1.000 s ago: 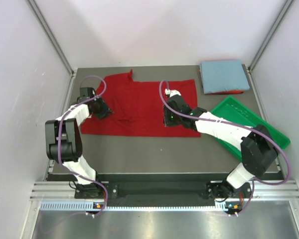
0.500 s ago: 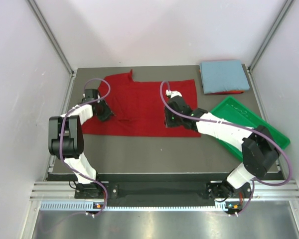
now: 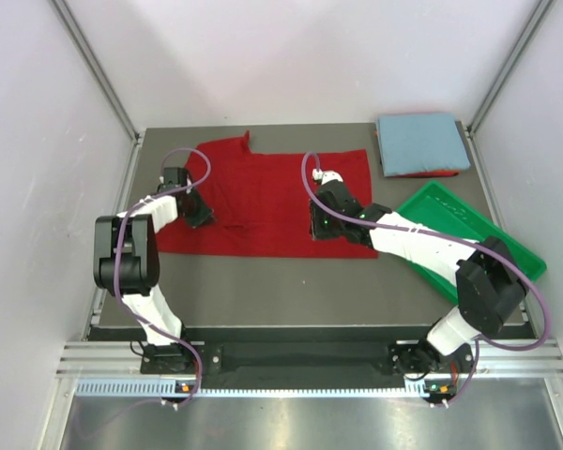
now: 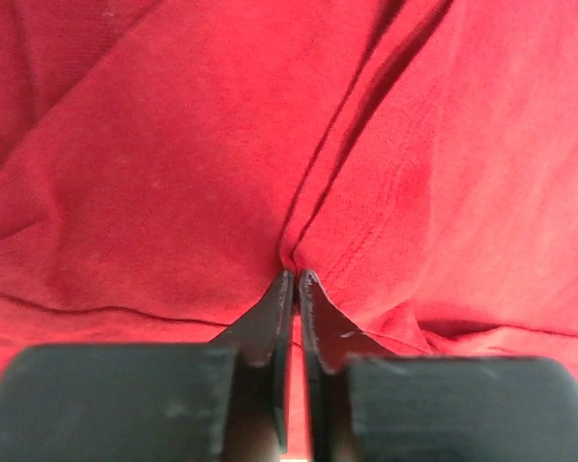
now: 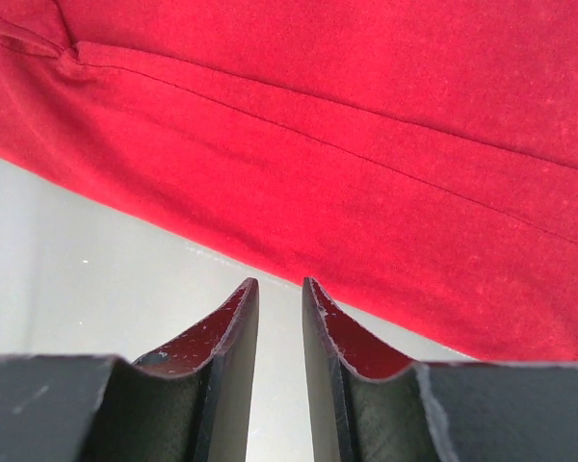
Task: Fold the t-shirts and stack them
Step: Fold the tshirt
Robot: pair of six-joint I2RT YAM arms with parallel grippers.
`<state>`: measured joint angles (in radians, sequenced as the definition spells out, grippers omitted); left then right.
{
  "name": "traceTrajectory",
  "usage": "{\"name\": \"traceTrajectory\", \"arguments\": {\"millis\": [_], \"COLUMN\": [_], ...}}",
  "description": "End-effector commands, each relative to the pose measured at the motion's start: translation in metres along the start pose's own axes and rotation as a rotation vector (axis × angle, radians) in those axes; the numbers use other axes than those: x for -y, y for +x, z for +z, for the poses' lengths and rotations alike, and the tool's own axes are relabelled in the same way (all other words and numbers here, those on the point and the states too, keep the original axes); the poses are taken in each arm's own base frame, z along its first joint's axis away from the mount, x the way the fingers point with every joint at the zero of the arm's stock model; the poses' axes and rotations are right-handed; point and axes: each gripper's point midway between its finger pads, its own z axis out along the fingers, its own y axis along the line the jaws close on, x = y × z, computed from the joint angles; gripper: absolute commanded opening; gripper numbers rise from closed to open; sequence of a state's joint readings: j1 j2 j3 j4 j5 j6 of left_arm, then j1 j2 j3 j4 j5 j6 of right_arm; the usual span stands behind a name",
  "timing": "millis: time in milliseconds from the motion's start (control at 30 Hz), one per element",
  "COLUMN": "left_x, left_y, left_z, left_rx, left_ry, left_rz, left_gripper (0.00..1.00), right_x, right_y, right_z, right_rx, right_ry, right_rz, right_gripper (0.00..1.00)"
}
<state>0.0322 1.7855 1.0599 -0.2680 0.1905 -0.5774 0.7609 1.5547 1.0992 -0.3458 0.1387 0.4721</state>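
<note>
Left gripper [image 4: 295,277] is clenching a pucker of the red shirt [image 3: 263,197], which is lying spread across the desk [image 3: 291,291]. Right gripper [image 5: 279,284] is hovering narrowly parted at the near hem, seemingly holding nothing. Limp, light cloth is calling for pinching hems or corners.

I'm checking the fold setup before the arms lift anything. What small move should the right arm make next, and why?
Probably ease the right gripper forward onto the near hem of the red t-shirt and close. Its jaws stand slightly apart over the bare table with nothing between them and the hem just ahead, while the left gripper looks pinched on a crease of the cloth.
</note>
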Motion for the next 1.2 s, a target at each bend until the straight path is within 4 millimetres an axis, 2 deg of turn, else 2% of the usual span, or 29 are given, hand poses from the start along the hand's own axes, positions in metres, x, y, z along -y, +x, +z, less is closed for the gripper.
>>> {"name": "traceTrajectory", "arguments": {"millis": [0,67,300,333,367,567,733,867,1033,1100,1167], "left_x": [0.024,0.029,0.055,0.057,0.071,0.093,0.112,0.121,0.135,0.142,0.141], "left_y": [-0.019,-0.021,-0.044,-0.046,-0.045,-0.057,-0.054,-0.045,-0.032,-0.028,-0.022], "left_z": [0.000,-0.002,-0.016,-0.016,-0.016,-0.012,-0.008,-0.006,-0.004,-0.003,-0.002], "left_rx": [0.048,0.052,0.104,0.106,0.106,0.107,0.090,0.066,-0.007,-0.037,-0.077], "left_ry": [0.068,0.074,0.124,0.129,0.151,0.215,0.290,0.320,0.384,0.409,0.406], "left_rz": [0.026,0.028,0.027,0.025,0.046,0.033,0.062,0.092,0.143,0.179,0.196], "left_gripper": [0.05,0.00,0.00,0.00,0.00,0.00,0.00,0.10,0.16,0.21,0.24], "right_x": [-0.003,-0.003,-0.001,-0.001,-0.001,-0.003,-0.002,-0.002,-0.005,-0.006,-0.007], "right_y": [-0.019,-0.018,-0.016,-0.017,-0.017,-0.021,-0.020,-0.020,-0.020,-0.021,-0.021], "right_z": [-0.010,-0.010,-0.009,-0.009,-0.010,-0.012,-0.013,-0.013,-0.012,-0.011,-0.011], "right_rx": [0.060,0.058,0.058,0.059,0.060,0.066,0.065,0.063,0.062,0.060,0.058], "right_ry": [-0.006,-0.008,0.000,-0.002,-0.002,-0.005,-0.003,-0.004,-0.014,-0.016,-0.021], "right_rz": [0.001,0.000,0.002,0.002,0.002,0.003,0.000,0.001,0.006,0.007,0.010], "right_gripper": [0.25,0.26,0.26,0.26,0.26,0.26,0.26,0.26,0.26,0.26,0.26]}}
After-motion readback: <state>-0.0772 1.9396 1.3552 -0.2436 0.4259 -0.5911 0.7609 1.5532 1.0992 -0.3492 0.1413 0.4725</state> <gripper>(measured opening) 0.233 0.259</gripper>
